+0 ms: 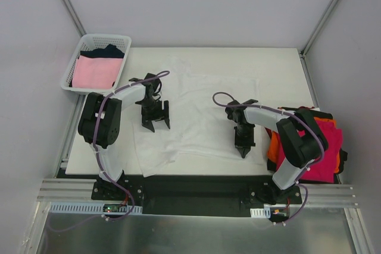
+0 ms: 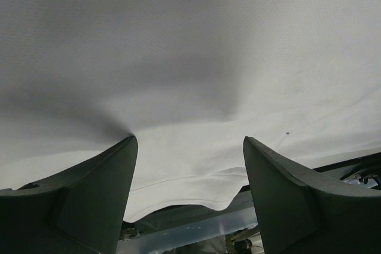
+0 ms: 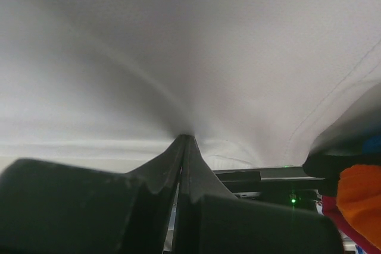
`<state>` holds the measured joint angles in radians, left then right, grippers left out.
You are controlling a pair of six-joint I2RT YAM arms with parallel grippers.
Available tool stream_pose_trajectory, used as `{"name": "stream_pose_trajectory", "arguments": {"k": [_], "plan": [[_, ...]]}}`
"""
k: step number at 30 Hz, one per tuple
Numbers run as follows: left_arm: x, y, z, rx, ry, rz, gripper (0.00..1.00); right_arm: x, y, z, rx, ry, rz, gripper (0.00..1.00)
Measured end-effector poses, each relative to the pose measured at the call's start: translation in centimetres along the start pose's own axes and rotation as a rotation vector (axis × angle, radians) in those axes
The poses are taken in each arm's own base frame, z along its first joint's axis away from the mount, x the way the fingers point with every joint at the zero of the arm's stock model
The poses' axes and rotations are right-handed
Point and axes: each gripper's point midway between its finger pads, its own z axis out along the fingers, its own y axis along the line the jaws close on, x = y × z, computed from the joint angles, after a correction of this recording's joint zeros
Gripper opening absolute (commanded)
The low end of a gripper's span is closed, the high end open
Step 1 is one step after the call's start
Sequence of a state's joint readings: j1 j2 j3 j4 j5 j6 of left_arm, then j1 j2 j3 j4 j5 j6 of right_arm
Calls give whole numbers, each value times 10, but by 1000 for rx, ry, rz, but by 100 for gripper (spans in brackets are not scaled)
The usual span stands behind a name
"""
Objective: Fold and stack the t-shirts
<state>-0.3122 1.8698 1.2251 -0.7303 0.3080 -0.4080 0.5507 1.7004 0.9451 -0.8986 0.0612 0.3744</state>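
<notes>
White table [image 1: 280,69] between grey walls [image 1: 208,4], left pincer [image 1: 156,125] spread over white t-shirt [image 1: 202,111], right pincer [image 1: 244,150] pinching it

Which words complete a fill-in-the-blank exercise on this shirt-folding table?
The spread-out shirt on the table is ____.
The left gripper is open; the right gripper is ____ on the spread-out shirt.
The top shirt in the basket is ____.
Missing words: white, shut, pink.
</notes>
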Motion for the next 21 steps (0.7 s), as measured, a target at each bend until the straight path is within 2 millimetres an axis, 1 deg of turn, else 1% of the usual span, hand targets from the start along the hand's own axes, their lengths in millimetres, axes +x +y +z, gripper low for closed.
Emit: {"name": "stream_pose_trajectory", "arguments": {"k": [4, 7, 8, 11, 12, 14, 17, 19, 21], "plan": [[4, 3, 2, -6, 12, -4, 72, 5, -3, 1, 8, 11, -1, 2], [4, 3, 2, -6, 13, -5, 72, 5, -3, 1, 4, 12, -3, 10], [4, 3, 2, -6, 13, -5, 72, 5, -3, 0, 1, 12, -5, 15], [1, 0, -1, -2, 6, -3, 73, 1, 4, -6, -28, 4, -10, 19], [-3, -4, -5, 5, -6, -1, 73, -6, 9, -13, -46, -14, -11, 19], [-14, -14, -16, 28, -46, 9, 75, -25, 24, -33, -99, -71, -13, 20], [-37, -39, -45, 96, -145, 37, 76, -57, 47, -70, -188, -180, -17, 20], [-47, -52, -65, 135, -209, 60, 76, -69, 54, -87, -223, -227, -23, 20], [-50, -57, -77, 153, -246, 74, 75, -73, 57, -93, -234, -242, -30, 20]]}}
